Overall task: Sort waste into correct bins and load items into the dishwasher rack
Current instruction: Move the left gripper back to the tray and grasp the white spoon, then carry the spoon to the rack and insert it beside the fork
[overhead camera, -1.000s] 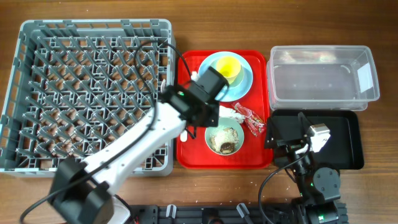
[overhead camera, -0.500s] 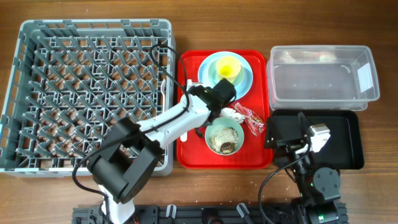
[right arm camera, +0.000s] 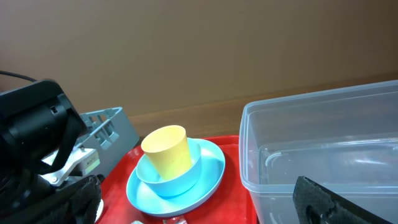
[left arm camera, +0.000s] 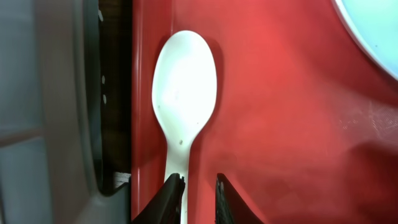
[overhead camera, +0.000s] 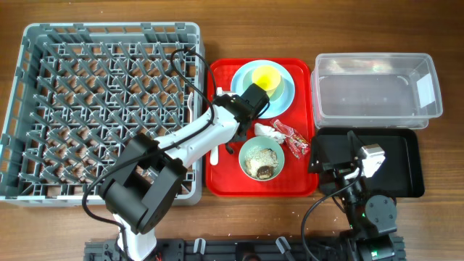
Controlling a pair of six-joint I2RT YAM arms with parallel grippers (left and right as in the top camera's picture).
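Note:
The white spoon (left arm camera: 185,81) lies along the left edge of the red tray (left arm camera: 280,124). My left gripper (left arm camera: 199,186) is open to a narrow gap just above its handle, with the spoon resting on the tray; in the overhead view the gripper (overhead camera: 226,142) is beside the rack. The yellow cup (overhead camera: 265,76) stands in the light blue bowl (right arm camera: 180,177) on the light blue plate (overhead camera: 286,98). The pale green bowl (overhead camera: 261,159) holds rice grains and brown bits. The white paper wad (overhead camera: 267,130) and red wrapper (overhead camera: 296,139) lie beside it. My right gripper (right arm camera: 199,208) is open and empty, over the black tray (overhead camera: 402,167).
The grey dishwasher rack (overhead camera: 109,32) fills the left side, its wall right next to the red tray (overhead camera: 225,185). The clear tub (overhead camera: 373,56) stands at the back right, behind the black tray. I cannot pick out the fork.
My left arm has come down from above the tray to just above the spoon at the tray's left edge. The spoon and the right arm have not moved.

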